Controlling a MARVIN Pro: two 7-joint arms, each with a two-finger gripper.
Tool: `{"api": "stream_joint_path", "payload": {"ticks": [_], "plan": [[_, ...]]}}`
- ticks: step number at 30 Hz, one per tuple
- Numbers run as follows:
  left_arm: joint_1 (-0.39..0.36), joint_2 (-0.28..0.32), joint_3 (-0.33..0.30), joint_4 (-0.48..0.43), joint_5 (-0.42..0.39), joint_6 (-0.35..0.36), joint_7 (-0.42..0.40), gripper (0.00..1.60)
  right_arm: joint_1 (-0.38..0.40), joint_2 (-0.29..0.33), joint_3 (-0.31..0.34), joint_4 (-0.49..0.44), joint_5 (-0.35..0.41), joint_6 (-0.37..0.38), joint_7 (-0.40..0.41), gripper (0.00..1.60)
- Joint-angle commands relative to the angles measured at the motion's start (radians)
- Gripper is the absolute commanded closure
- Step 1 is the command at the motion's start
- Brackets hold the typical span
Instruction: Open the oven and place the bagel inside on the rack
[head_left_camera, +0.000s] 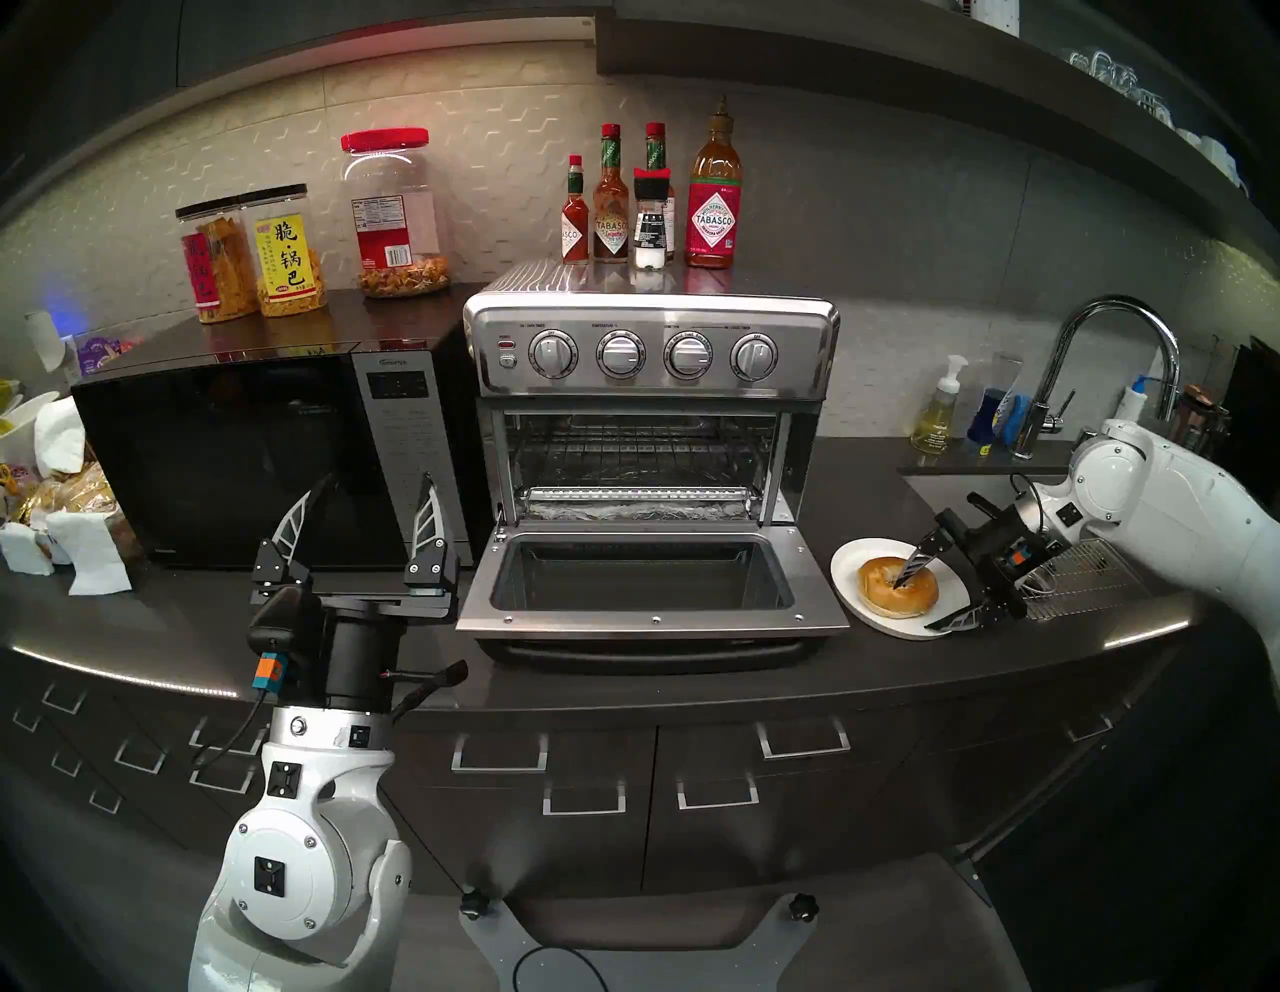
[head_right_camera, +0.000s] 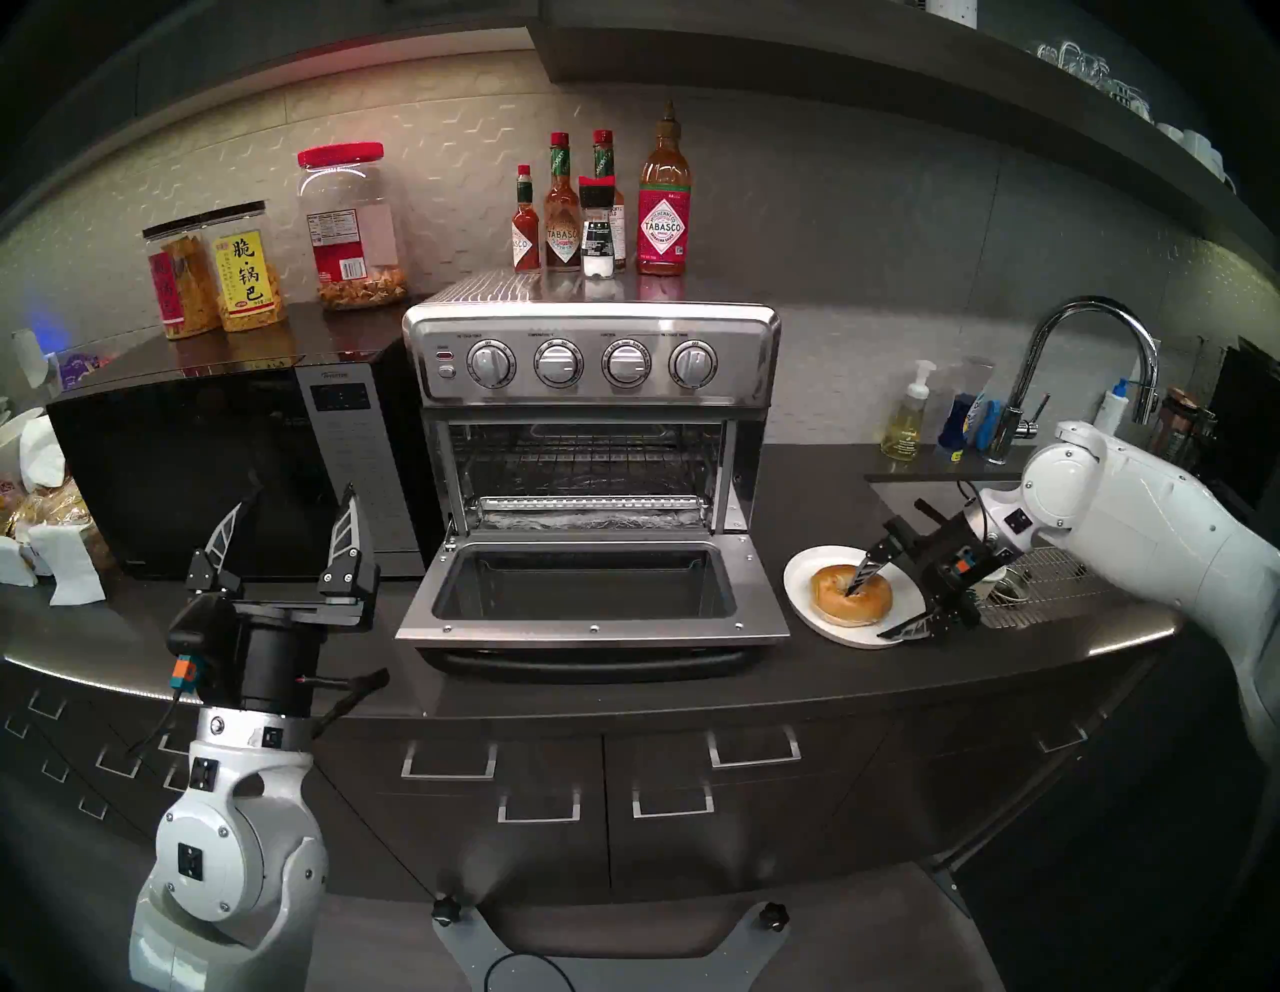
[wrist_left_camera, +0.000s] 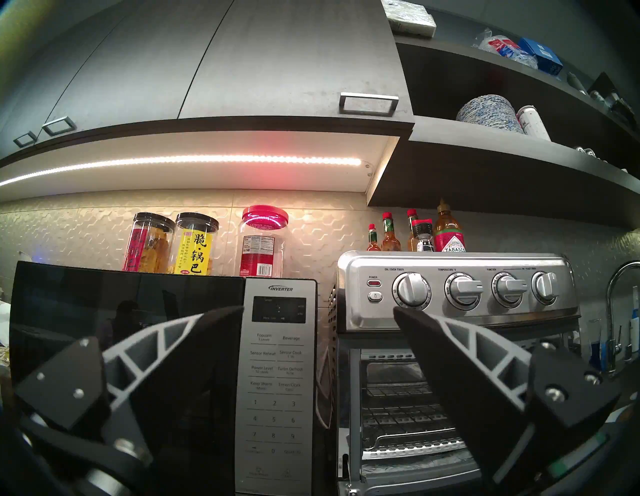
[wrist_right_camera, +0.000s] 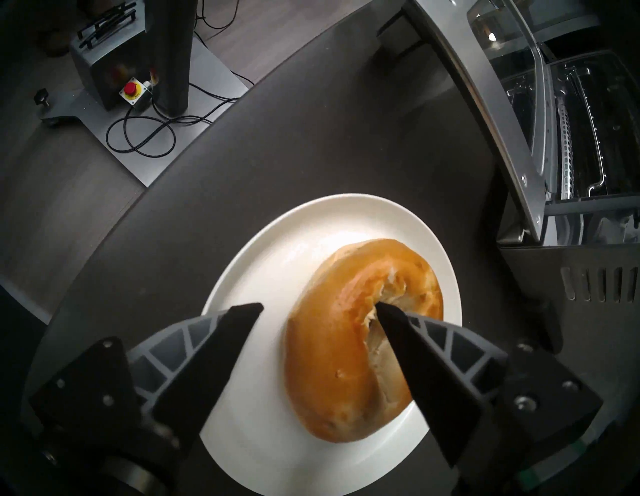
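The right gripper (head_left_camera: 918, 604) reaches down over the white plate (head_left_camera: 850, 564) with its jaws apart: one fingertip (wrist_right_camera: 388, 311) sits in the bagel's centre hole, the other (wrist_right_camera: 242, 313) hangs outside the ring above bare plate, so the near half of the bagel (head_left_camera: 886, 596) lies between them without being pinched yet. Whether the inner tip touches the crumb is hard to tell; it covers part of the hole. The bagel rests flat on the plate, just beside the right end of the toaster oven's lowered door (head_left_camera: 651, 589). The toaster oven (head_left_camera: 651, 360) stands open, its wire rack (head_left_camera: 637, 454) empty and partly lost in reflections, with a ridged strip and crinkled foil below it. The left gripper (head_left_camera: 363, 512) is raised in front of the black microwave (head_left_camera: 228, 443), fingers spread wide and holding nothing; it blocks part of the microwave's front. In the right wrist view parts of the plate's side edges are hidden behind the fingers and the oven is cut off at the frame edge.
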Motion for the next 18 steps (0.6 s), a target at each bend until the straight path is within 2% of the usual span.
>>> {"api": "stream_joint_path", "payload": {"ticks": [1, 6, 11, 17, 18], "plan": [[0.003, 0.001, 0.0, -0.024, 0.001, -0.001, -0.001, 0.0, 0.043, -0.01, -0.012, -0.015, 0.013, 0.014, 0.106, 0.34], [0.003, 0.001, 0.0, -0.024, 0.001, -0.001, -0.001, 0.0, 0.049, -0.016, -0.03, -0.024, 0.016, 0.026, 0.105, 0.4], [0.003, 0.001, 0.0, -0.024, 0.001, -0.001, -0.001, 0.0, 0.051, -0.029, -0.046, -0.022, 0.016, 0.035, 0.1, 0.33], [0.003, 0.001, 0.0, -0.024, 0.001, -0.001, -0.001, 0.0, 0.053, -0.039, -0.057, -0.015, 0.015, 0.034, 0.093, 0.38], [0.003, 0.001, 0.0, -0.024, 0.001, -0.001, -0.001, 0.0, 0.055, -0.039, -0.06, -0.016, 0.016, 0.035, 0.093, 0.45]]}}
